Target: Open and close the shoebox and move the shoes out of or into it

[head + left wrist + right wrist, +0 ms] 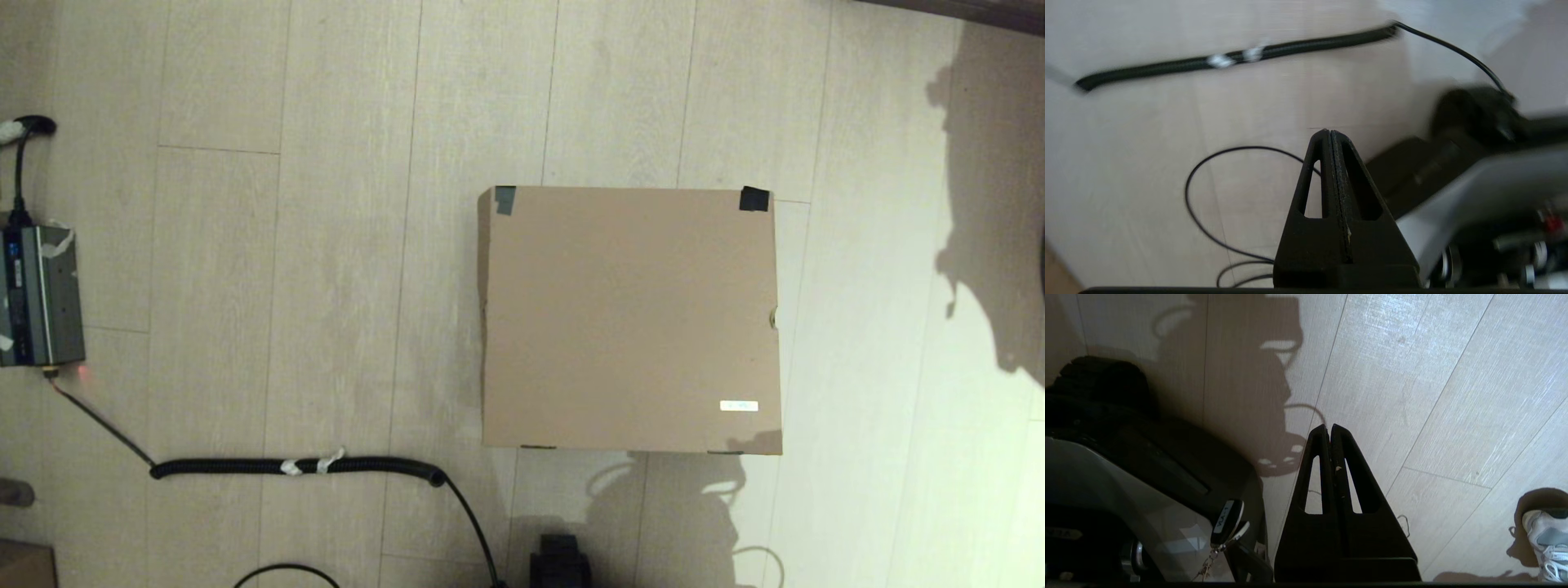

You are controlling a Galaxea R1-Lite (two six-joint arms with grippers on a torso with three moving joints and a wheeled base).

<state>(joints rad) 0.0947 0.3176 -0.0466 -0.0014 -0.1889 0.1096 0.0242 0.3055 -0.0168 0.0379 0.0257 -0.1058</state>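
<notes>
Brown cardboard, the shoebox (pixel 629 318) sat closed; opening seemed not yet begun. Both the left gripper (pixel 1329 132) and right gripper (pixel 1329 428) hung pinched together, needing to reach its lid.

Shoebox (pixel 629 318) on floor (pixel 326 245); cable (pixel 294 466) left.

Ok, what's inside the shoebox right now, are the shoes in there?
Cannot tell. The shoebox sits on the floor with its lid shut flat, covering everything inside. Only the lid, its white label and black corner tape show.
</notes>
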